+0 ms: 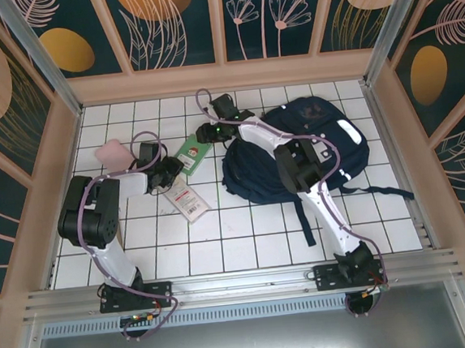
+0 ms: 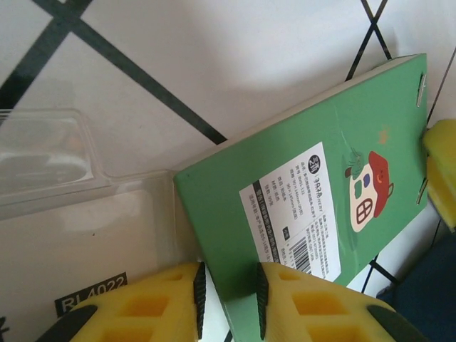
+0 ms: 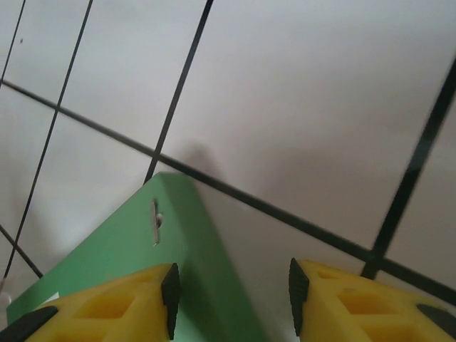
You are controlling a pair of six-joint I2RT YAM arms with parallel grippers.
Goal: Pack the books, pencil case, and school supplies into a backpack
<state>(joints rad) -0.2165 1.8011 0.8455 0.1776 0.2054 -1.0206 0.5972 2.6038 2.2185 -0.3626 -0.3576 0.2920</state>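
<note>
A small green book [image 1: 190, 155] lies flat on the white tiles, just left of the navy backpack [image 1: 295, 148]. My left gripper [image 2: 229, 299] stands narrowly open, pointing down over the near edge of the green book [image 2: 299, 192]; its right pad is against the cover and its left pad sits off the edge. My right gripper [image 3: 229, 299] hangs wide open over the far corner of the book [image 3: 142, 263], one finger above the cover and the other above bare tile. The white-and-red school supplies packet [image 1: 188, 201] lies beside the book. The pink pencil case [image 1: 113, 154] rests at the left.
The packet's clear plastic end [image 2: 64, 185] lies right next to my left fingers. A yellow finger of the right gripper [image 2: 442, 171] shows at the book's far end. Backpack straps [image 1: 306, 220] trail toward the near edge. Wooden walls enclose the tiled floor.
</note>
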